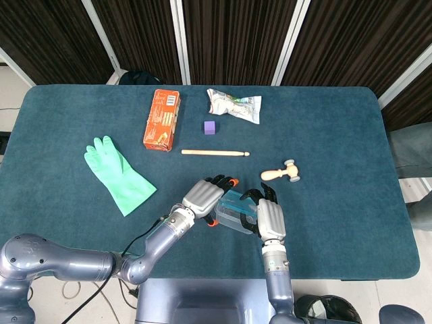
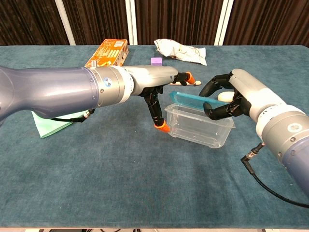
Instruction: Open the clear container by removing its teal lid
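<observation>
Presently, by label:
Right hand (image 2: 231, 94): curled around the right end of the teal lid (image 2: 194, 101), dark fingers hooked over its far edge and thumb side below, so it grips the lid; the forearm comes in from the near right, palm turned left.
Left hand (image 2: 161, 84): reaches in from the left with the forearm level above the cloth; orange-tipped fingers (image 2: 162, 126) point down and press the left wall of the clear container (image 2: 198, 126), another finger stretching across above the lid's left end. It braces the container; whether it truly grasps the wall, I cannot tell.
Teal lid: tilted, its left end raised clear of the rim, its right end low inside the right hand.
Clear container: near the front centre of the table (image 1: 337, 121), between the two hands, slightly tipped; whether it rests fully on the cloth, I cannot tell.
Head view: both hands (image 1: 206, 196) (image 1: 268, 214) close on the container (image 1: 233, 217) from left and right.
Farther out: wooden mallet (image 1: 283, 173) just beyond the right hand; drumstick (image 1: 214, 153) beyond the left hand; purple cube (image 1: 209, 127), orange box (image 1: 162, 119) and crumpled packet (image 1: 233, 105) toward the far edge; green glove (image 1: 118, 174) flat at the left.
</observation>
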You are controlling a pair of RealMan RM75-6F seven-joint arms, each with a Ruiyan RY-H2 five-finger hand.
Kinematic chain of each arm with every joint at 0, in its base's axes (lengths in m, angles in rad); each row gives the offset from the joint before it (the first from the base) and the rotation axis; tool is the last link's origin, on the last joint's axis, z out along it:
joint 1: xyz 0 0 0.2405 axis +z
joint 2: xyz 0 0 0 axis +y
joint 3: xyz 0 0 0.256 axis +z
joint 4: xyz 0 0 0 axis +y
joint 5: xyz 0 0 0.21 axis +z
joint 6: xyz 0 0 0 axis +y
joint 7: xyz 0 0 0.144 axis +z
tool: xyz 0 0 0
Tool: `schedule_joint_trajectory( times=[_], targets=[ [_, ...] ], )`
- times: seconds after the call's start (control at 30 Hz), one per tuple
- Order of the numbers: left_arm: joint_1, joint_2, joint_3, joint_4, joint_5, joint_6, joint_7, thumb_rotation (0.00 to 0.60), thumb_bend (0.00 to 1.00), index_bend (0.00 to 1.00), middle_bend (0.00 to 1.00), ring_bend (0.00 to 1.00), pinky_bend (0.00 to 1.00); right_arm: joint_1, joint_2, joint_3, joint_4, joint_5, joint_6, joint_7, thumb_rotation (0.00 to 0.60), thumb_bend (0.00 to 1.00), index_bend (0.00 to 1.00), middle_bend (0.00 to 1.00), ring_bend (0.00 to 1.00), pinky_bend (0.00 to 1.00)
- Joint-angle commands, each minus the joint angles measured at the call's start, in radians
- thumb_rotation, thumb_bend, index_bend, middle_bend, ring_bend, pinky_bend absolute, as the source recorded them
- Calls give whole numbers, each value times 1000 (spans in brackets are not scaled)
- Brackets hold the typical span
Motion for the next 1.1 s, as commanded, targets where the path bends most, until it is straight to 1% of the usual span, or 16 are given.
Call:
schedule_joint_trajectory(
  times=[0.03,0.33,0.63,0.7,0.87,0.97,1.1],
  targets=[
    [2,3,-1,-4,4,0,-5,600,37,0,51,33,197,1,-1,0,1,1,0,-1,600,619,514,340,79,0],
    [17,24,-8,-32,40,1,-36,600,37,0,51,32,197,3,-3,1,5,2,3,-1,600,637,575,345,79,0],
    [34,56,-13,-53,72,4,-64,600,37,6,54,33,197,11,-20,9,20,-1,9,-2,600,637,590,349,79,0],
    [36,60,-12,-56,75,3,-68,600,37,13,54,33,197,14,-25,14,25,-4,12,0,600,637,590,349,79,0],
    [46,77,-3,-74,88,-8,-82,600,38,67,65,33,197,18,-35,23,38,-7,20,-1,600,639,592,350,79,0],
    [53,90,6,-83,100,-13,-88,600,38,70,69,33,197,22,-46,36,50,-2,24,2,600,639,597,354,79,0],
    [60,98,6,-83,108,-10,-99,600,38,70,69,33,197,32,-64,57,66,0,31,4,600,638,600,356,79,0]
  ],
)
